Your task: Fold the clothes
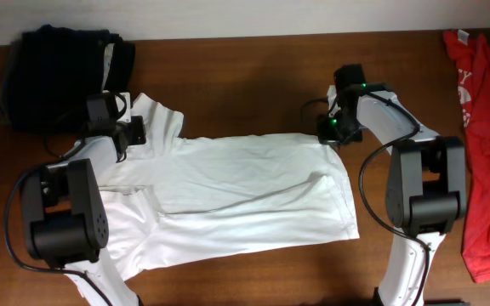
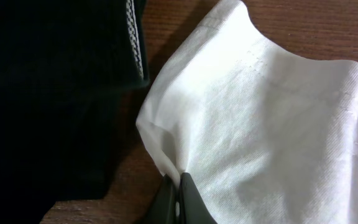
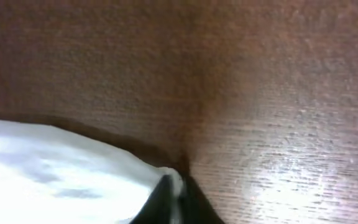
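The white T-shirt (image 1: pixel 236 191) lies spread across the brown table, its printed graphic hidden. My left gripper (image 1: pixel 124 134) is shut on the shirt's upper left edge near the sleeve; in the left wrist view the jaws (image 2: pixel 179 186) pinch a fold of white cloth (image 2: pixel 266 130). My right gripper (image 1: pixel 337 136) is shut on the shirt's upper right corner; in the right wrist view the jaws (image 3: pixel 180 186) pinch the white cloth's tip (image 3: pixel 61 168) low over the wood.
A black garment (image 1: pixel 54 72) is piled at the back left, close to the left gripper, and it fills the left of the left wrist view (image 2: pixel 48 93). A red garment (image 1: pixel 483 144) lies along the right edge. The table's back edge runs above the shirt.
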`<state>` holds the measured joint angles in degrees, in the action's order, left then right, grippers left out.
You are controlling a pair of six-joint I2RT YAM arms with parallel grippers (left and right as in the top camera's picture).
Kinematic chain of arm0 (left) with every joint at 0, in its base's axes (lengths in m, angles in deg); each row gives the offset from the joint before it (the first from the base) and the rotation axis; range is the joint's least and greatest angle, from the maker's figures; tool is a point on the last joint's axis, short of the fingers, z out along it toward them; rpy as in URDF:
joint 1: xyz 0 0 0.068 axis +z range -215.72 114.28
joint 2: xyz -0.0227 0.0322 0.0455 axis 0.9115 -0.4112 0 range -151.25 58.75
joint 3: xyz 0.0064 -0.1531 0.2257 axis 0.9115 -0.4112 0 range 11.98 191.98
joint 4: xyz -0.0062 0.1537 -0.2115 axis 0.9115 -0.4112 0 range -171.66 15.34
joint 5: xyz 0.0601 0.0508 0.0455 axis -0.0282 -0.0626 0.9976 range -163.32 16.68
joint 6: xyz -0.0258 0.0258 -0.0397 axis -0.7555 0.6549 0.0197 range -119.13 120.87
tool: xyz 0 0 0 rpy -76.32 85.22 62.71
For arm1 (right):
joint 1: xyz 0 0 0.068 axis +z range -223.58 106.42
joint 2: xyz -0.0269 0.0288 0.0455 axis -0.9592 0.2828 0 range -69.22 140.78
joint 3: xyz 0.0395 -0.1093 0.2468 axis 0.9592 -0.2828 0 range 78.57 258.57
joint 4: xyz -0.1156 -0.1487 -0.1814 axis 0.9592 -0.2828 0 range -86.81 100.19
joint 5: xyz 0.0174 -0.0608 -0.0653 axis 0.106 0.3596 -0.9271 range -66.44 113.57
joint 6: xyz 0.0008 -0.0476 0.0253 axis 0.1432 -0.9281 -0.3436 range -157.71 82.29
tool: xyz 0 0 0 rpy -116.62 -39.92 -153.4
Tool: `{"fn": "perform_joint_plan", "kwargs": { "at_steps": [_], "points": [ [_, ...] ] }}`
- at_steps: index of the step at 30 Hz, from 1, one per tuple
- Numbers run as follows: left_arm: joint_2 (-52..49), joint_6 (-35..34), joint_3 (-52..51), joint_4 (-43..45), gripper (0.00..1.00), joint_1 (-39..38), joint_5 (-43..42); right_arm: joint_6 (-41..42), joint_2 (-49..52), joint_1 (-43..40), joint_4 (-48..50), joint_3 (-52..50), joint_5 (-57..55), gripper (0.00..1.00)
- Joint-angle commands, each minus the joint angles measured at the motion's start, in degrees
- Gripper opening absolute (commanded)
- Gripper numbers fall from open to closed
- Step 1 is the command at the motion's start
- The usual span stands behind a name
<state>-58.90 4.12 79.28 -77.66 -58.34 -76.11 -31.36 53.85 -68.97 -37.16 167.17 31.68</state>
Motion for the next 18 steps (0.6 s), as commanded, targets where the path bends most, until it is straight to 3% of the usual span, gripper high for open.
{"fn": "perform_joint_plan", "kwargs": {
  "at_steps": [1,13,18],
  "points": [
    [-1.0,-1.1,-1.3,-2.3,0.01,-0.1,-0.5,0.1,1.1,0.0,0.5,0.0,-2.4,0.04],
    [22.1,-1.1,-1.4,-14.7,0.01,-0.1,-0.5,3.5,0.9,-4.2,-11.8,10.6,-3.6,0.04],
    [29.4,-7.7,-1.4,-21.6,0.01,-0.1,-0.5,3.8,0.7,-4.3,-18.5,13.6,-3.3,0.04]
  ]
}}
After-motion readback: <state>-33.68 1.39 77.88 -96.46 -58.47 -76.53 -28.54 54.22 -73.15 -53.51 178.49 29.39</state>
